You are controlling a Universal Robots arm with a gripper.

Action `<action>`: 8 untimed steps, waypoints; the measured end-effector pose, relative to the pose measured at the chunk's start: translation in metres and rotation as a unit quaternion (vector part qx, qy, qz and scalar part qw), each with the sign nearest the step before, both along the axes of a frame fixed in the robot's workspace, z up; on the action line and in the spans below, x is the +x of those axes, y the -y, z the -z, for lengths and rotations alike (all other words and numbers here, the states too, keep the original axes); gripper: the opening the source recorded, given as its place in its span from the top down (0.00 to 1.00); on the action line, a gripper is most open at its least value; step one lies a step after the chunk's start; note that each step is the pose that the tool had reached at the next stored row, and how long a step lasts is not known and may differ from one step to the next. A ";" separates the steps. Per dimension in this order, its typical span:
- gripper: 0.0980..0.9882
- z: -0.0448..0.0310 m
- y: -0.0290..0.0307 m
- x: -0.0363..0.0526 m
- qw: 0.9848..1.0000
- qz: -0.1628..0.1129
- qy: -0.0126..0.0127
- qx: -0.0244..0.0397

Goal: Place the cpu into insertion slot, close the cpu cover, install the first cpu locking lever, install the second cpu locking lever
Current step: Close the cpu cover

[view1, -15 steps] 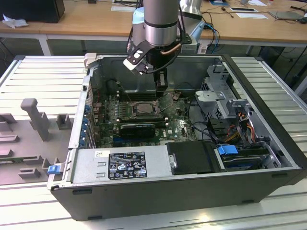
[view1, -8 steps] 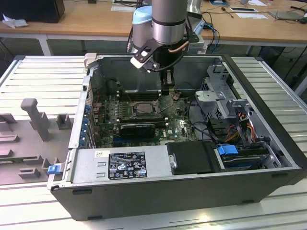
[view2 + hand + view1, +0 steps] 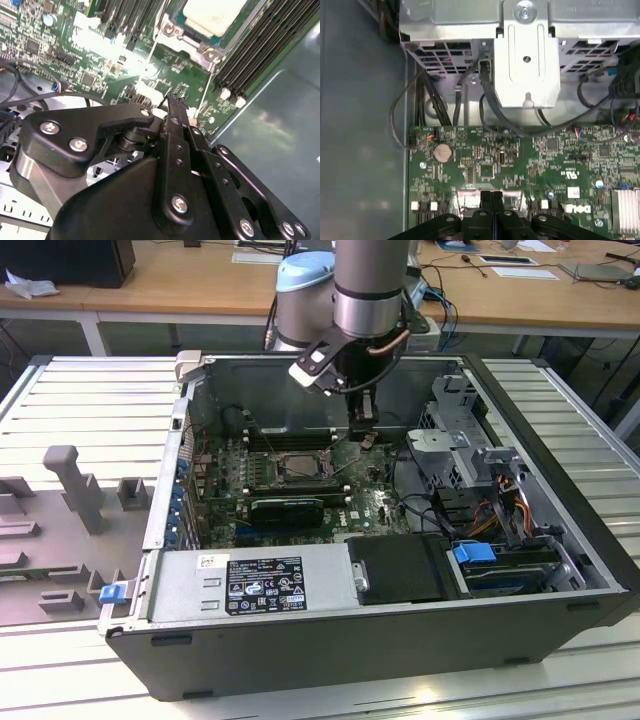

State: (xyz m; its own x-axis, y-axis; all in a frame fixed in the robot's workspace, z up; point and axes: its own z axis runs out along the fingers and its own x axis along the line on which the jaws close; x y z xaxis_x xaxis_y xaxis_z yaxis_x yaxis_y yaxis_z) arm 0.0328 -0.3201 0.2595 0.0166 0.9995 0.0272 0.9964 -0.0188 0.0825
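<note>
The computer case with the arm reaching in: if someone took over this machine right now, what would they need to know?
The gripper: fingers closed together, nothing seen between them, low over the motherboard, to the exterior view's right of the insertion slot.
The cpu: its pale face shows in the slot, so placing looks done.
The cpu cover: the silvery frame lies around the chip and looks down; whether it is fully closed, I cannot tell.
The locking levers: too thin to judge; treat both as left to check.
</note>
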 end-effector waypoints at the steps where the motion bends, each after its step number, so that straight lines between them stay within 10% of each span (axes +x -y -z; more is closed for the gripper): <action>1: 0.99 0.0004 0.0000 0.0012 1.000 0.000 0.000 0.000; 8: 0.99 0.0026 0.0000 0.0179 1.000 0.001 -0.001 0.000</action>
State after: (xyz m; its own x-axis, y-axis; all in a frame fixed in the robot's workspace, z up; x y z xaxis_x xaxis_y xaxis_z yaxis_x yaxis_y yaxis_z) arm 0.0507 -0.3201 0.2568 0.0190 0.9994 0.0273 0.9965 -0.0211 0.0808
